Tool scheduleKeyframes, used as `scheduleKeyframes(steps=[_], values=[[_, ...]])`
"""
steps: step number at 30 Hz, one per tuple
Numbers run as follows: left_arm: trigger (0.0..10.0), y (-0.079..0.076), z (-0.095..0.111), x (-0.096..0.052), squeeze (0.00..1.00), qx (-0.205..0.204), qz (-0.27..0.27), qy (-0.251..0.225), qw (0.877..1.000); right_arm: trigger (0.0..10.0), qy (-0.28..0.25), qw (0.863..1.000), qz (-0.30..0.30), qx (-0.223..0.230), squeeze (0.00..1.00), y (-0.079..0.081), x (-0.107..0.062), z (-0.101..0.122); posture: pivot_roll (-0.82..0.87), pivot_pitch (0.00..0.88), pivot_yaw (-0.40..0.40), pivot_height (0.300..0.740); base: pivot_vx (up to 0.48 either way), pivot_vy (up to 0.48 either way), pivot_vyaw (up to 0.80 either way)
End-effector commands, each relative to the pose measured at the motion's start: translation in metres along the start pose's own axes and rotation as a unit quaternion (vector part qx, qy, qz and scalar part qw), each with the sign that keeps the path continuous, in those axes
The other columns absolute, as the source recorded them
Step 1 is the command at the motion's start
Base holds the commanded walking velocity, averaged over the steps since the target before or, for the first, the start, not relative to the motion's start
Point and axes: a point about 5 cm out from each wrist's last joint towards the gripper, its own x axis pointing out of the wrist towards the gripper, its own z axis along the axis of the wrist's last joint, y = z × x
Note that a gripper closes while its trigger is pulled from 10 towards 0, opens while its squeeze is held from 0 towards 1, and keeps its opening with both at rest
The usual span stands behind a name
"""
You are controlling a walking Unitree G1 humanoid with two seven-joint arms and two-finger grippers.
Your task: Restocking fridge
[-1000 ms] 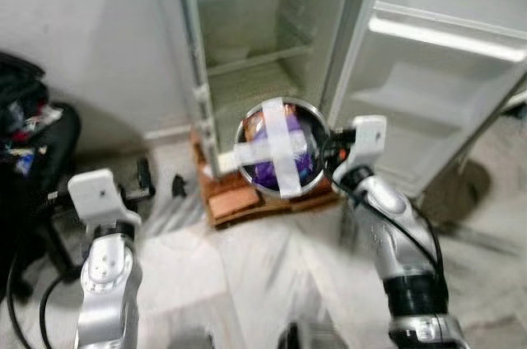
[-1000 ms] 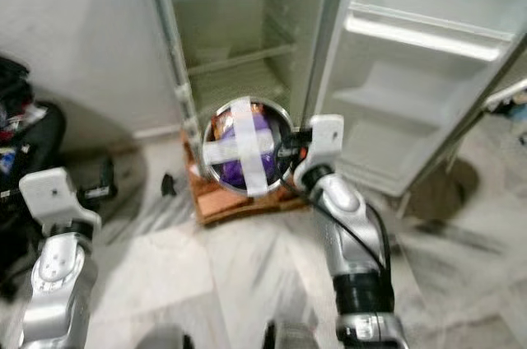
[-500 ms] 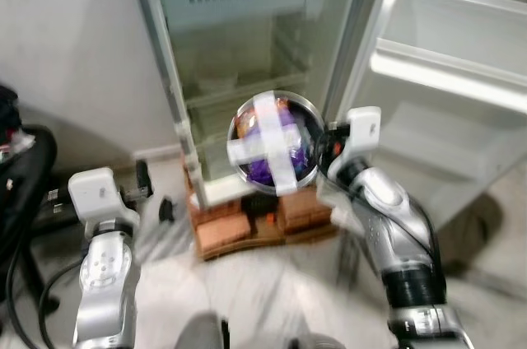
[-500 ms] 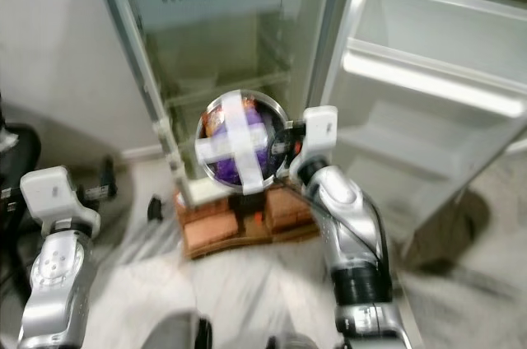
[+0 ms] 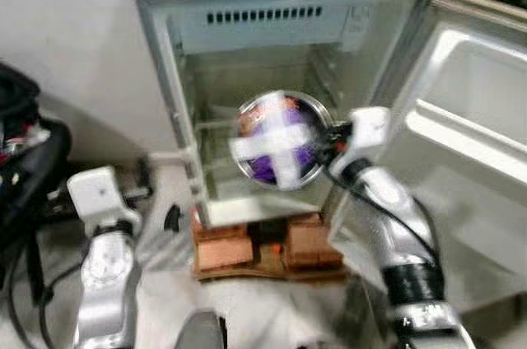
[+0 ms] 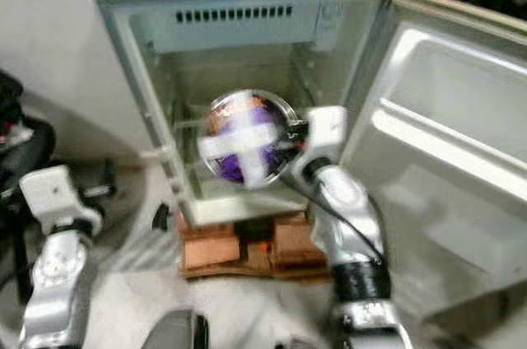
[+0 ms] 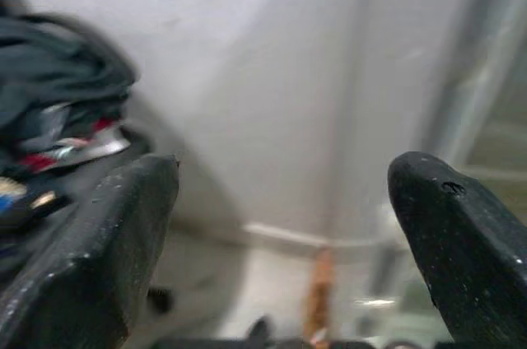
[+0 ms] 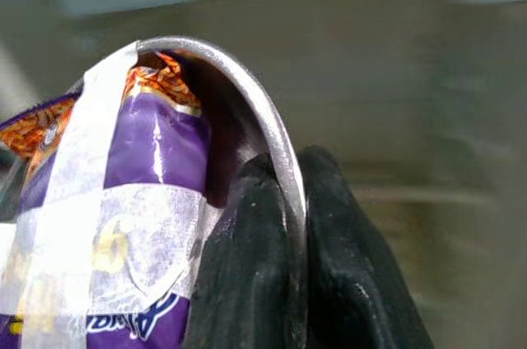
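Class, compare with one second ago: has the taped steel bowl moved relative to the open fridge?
Yes. The round steel bowl, pinched in the right gripper, has moved closer to the white fridge's open compartment.

Steel bowl (image 5: 277, 138) — purple-orange packet (image 8: 152, 139), white tape cross (image 5: 276, 145), white fridge (image 5: 272, 3), black fingers (image 8: 247, 283)

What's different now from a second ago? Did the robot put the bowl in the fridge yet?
Not yet. The camera has tilted up, so the fridge's top now shows. The right end effector still pinches the rim of the taped steel bowl, which is now closer to the open compartment. The left end effector stays open and idle.
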Motion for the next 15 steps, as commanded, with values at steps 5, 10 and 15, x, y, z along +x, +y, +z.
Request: scheduleKeyframes(steps=[5,10,15], values=[[10.0,-0.014,-0.004,-0.017,0.0,0.026,-0.061,-0.008,0.998,10.0,-0.012,0.998,-0.062,0.003,0.0,-0.022,-0.018,-0.001,0.1,0.08,-0.032,0.74,0.0,0.0,0.0],[10.0,-0.014,-0.003,-0.033,0.0,0.057,-0.105,-0.026,0.992,10.0,-0.017,0.994,-0.112,0.002,0.0,-0.027,-0.038,-0.006,0.1,0.085,-0.027,0.74,0.0,0.0,0.0],[10.0,-0.013,-0.002,-0.034,0.0,0.042,-0.112,-0.026,0.993,10.0,0.005,0.992,-0.129,0.011,0.0,-0.026,-0.048,-0.021,0.1,0.081,-0.025,0.74,0.0,0.0,0.0]])
